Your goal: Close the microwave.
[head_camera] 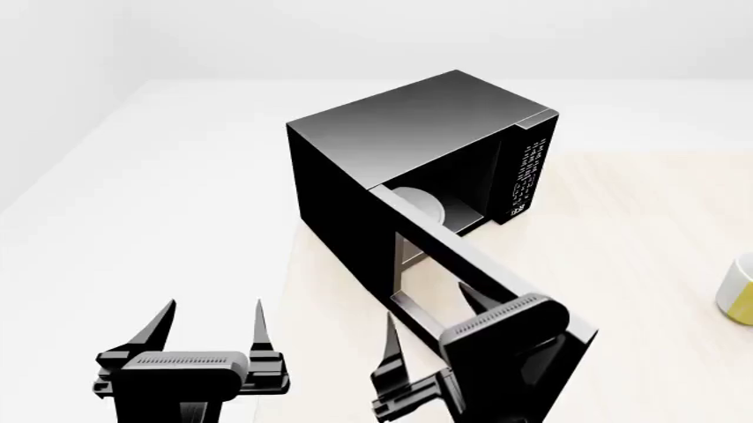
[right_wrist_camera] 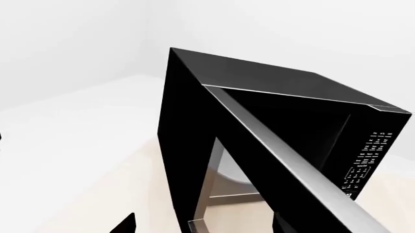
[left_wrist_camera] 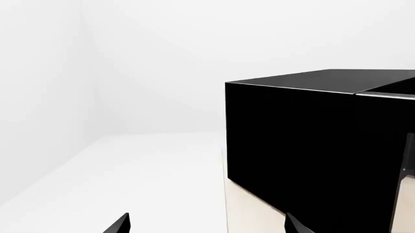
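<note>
Left wrist view: big black boxy microwave [left_wrist_camera: 304, 145] sits on the pale wooden surface [left_wrist_camera: 250, 213], left gripper [left_wrist_camera: 206, 224] jaws spread, empty. Head view: its windowed door [head_camera: 453, 264] swings wide toward the robot, white turntable plate [head_camera: 418, 204] visible inside; right gripper [head_camera: 429, 348] jaws released by the door's edge. Right wrist view: white-marked keypad panel [right_wrist_camera: 366, 162] beside the cavity.

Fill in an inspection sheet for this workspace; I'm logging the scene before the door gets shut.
Surface: pale wood table, mostly bare.
Job's things: microwave with door swung wide open, white plate inside.
Clutter: yellow and white cup at the table's right edge.
Grippers: left gripper open, off the table's left side; right gripper open, at the door's outer end.
Cables: nothing seen.
Surroundings: plain white floor and walls.
</note>
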Controlling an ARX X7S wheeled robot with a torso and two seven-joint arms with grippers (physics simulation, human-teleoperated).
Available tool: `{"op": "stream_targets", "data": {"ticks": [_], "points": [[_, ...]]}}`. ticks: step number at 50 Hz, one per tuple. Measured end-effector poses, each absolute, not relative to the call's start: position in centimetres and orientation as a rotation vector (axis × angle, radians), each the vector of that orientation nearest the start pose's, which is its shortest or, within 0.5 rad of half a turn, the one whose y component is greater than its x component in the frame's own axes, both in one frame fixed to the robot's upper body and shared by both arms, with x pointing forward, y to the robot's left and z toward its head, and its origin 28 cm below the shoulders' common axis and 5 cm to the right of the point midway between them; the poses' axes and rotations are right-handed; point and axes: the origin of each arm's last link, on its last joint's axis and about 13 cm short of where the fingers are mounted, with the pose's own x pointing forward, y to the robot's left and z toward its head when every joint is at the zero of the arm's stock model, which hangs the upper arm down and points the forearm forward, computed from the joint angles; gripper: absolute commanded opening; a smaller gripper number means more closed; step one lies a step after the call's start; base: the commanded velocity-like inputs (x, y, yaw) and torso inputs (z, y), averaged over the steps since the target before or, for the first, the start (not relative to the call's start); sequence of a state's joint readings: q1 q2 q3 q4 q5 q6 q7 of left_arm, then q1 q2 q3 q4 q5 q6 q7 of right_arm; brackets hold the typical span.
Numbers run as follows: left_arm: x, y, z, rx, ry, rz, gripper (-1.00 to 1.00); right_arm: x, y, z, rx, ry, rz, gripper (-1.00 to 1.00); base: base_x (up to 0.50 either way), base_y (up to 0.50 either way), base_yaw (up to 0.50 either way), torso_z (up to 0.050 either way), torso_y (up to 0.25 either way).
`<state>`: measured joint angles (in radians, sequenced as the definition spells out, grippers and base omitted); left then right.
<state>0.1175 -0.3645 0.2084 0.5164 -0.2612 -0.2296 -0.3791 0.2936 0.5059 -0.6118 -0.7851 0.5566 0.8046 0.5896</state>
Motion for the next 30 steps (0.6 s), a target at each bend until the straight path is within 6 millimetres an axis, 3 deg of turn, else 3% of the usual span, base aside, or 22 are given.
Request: {"op": "stream_targets", "data": {"ticks": [30], "points": [[17.3,21.9,7.8,0.051,-0.093,0.031,1.0,19.0,-6.8,12.2,-0.258,0.032,0.241,1.0,0.0,0.0,0.0,-0.001,0.0]]}}
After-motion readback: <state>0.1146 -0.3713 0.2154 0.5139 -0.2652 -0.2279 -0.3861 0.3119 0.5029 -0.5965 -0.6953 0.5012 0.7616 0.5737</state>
